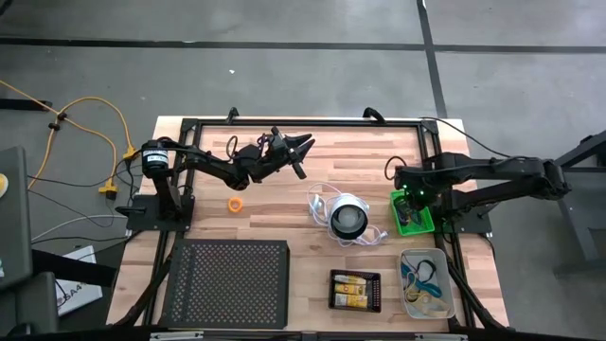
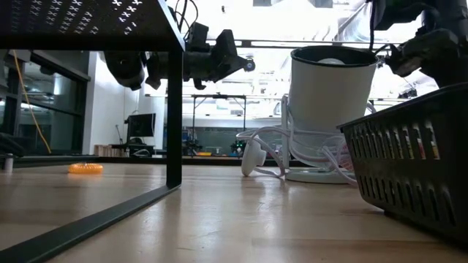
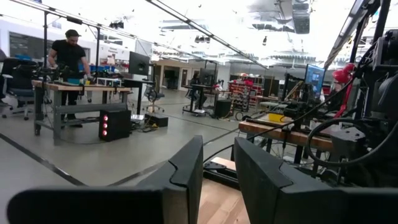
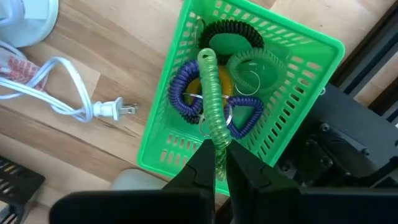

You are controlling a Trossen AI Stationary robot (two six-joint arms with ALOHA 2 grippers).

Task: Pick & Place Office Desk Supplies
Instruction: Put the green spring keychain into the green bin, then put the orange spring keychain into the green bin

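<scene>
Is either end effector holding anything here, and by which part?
The right end effector pinches a green coil loop by its near end, above the green basket. The left end effector holds nothing.

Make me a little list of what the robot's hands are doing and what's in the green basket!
right gripper: shut on the green loop, hanging over the green basket
left gripper: raised above the table's far side, holding nothing
in the basket: purple loop, black loop, more green loops
orange loop: alone on the table
round white object: mid-table, white cord trailing
</scene>
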